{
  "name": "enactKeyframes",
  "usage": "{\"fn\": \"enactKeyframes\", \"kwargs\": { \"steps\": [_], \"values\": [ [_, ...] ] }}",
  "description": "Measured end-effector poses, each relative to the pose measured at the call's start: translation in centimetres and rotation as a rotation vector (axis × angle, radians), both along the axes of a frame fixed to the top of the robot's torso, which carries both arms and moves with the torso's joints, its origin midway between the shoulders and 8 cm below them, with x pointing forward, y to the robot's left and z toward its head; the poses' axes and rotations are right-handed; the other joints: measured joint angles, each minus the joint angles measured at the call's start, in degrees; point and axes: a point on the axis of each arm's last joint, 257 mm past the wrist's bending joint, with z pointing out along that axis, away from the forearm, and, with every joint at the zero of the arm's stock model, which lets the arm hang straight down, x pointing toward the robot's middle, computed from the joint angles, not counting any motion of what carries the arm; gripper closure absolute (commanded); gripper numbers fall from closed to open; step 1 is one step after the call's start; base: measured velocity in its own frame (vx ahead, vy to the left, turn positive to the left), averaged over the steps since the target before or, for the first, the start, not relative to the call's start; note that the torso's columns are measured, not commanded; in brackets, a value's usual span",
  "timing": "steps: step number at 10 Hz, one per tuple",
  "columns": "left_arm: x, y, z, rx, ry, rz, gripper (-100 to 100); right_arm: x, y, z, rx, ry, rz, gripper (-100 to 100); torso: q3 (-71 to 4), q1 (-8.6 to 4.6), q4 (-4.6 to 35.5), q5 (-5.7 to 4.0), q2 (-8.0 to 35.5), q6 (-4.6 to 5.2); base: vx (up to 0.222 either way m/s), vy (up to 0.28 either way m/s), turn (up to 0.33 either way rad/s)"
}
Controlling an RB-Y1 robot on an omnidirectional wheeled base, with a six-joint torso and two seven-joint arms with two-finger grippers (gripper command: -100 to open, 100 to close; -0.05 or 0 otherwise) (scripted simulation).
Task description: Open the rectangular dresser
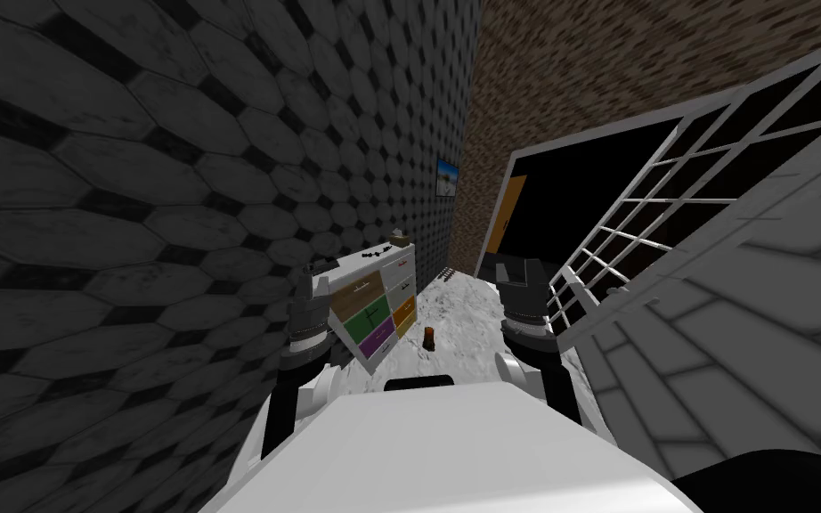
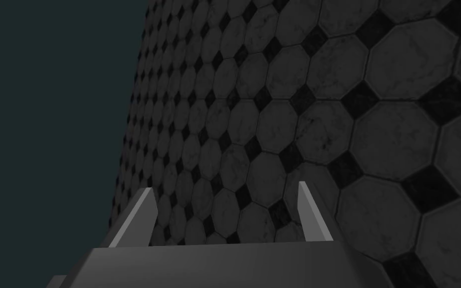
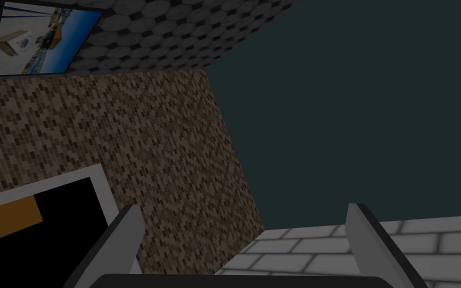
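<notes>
left gripper [image 1: 309, 303] raised beside the tiled wall [image 1: 133, 223], fingers spread, holding nothing. right gripper [image 1: 522, 278] likewise spread and empty. dresser [image 1: 382, 294] at the floor's [image 1: 462, 312] left edge against that wall, just ahead of the left gripper; fronts tan, white, green, orange, purple; near corner hidden by that gripper. items on its top too small to tell. small brown object [image 1: 429, 337] on the floor beside it, unidentifiable. beyond, a doorway [image 1: 569, 196] onto a black area.
</notes>
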Motion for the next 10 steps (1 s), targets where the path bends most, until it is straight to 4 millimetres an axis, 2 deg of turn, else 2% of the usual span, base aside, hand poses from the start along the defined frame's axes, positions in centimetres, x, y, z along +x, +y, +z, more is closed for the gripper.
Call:
{"fn": "enactKeyframes", "kwargs": {
  "steps": [2, 9, 10],
  "values": [
    [0.00, 0.00, 0.00, 0.000, 0.000, 0.000, 0, 0.00, 0.00, 0.00, 0.000, 0.000, 0.000, 0, -12.0, 0.00, 6.0, 0.00, 6.0, 0.00, 0.000, 0.000, 0.000],
    [-0.01, 0.00, 0.01, 0.000, 0.000, 0.000, 0, -0.01, 0.00, 0.01, 0.000, 0.000, 0.000, 0, -70.7, 0.00, 35.4, 0.00, 35.4, 0.00, 0.000, 0.000, 0.000],
    [-0.01, 0.00, 0.01, 0.000, 0.000, 0.000, -100, -0.01, 0.00, 0.01, 0.000, 0.000, 0.000, 0, -79.2, 0.00, 39.6, 0.00, 39.6, 0.00, 0.034, -0.029, 0.065]
  ]
}}
